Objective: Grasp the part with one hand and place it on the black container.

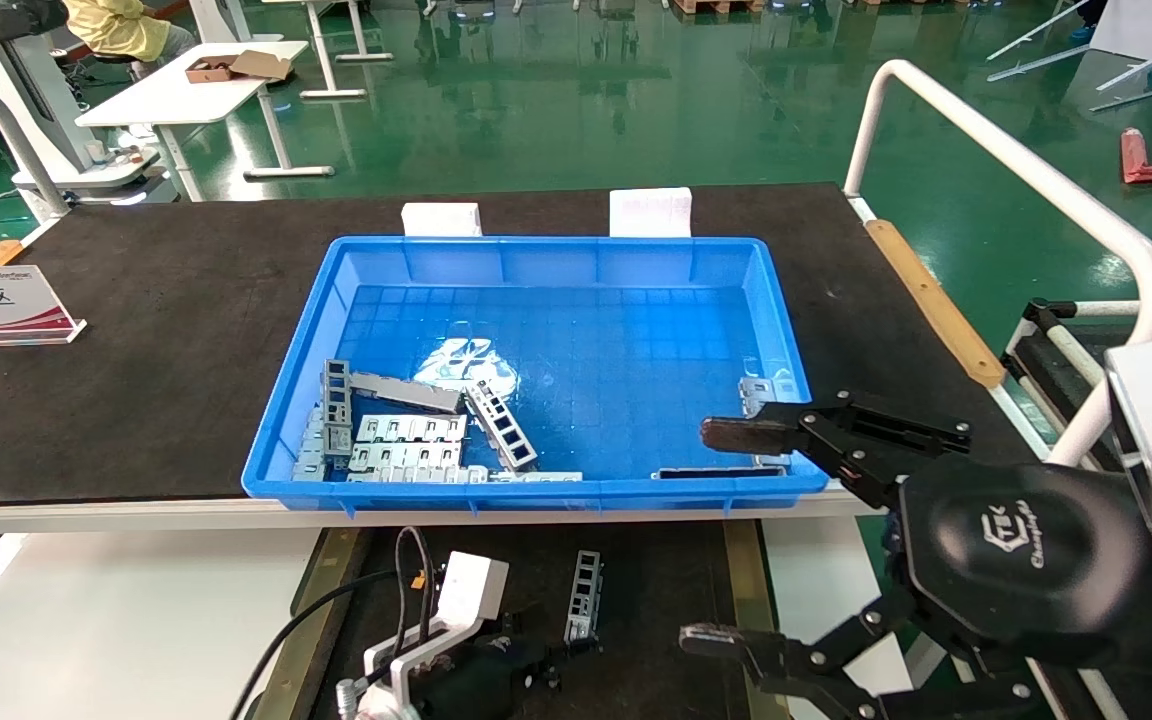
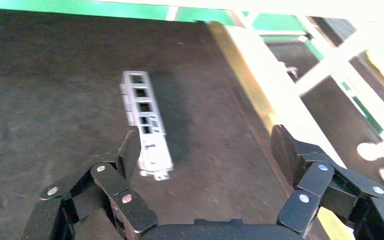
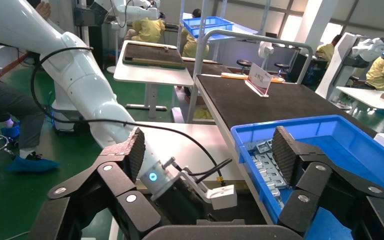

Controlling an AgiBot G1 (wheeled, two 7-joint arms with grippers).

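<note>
The part (image 1: pixel 584 597), a slim silver bar with a row of rectangular windows, lies flat on the black container (image 1: pixel 671 585), below the table's front edge. In the left wrist view the part (image 2: pixel 144 117) rests on the container's matte floor (image 2: pixel 55 80). My left gripper (image 2: pixel 207 152) is open and empty well above the floor, and one finger (image 2: pixel 130 150) is beside the part's near end. In the head view it (image 1: pixel 546 660) is low at the bottom edge. My right gripper (image 1: pixel 716 535) is open and empty, off the blue bin's front right corner.
The blue bin (image 1: pixel 536 490) on the black-matted table holds several grey parts (image 1: pixel 406 440) at its front left and two near its right wall (image 1: pixel 761 395). Olive-brass rails (image 1: pixel 741 570) edge the container. A white handrail (image 1: pixel 1016 160) stands to the right.
</note>
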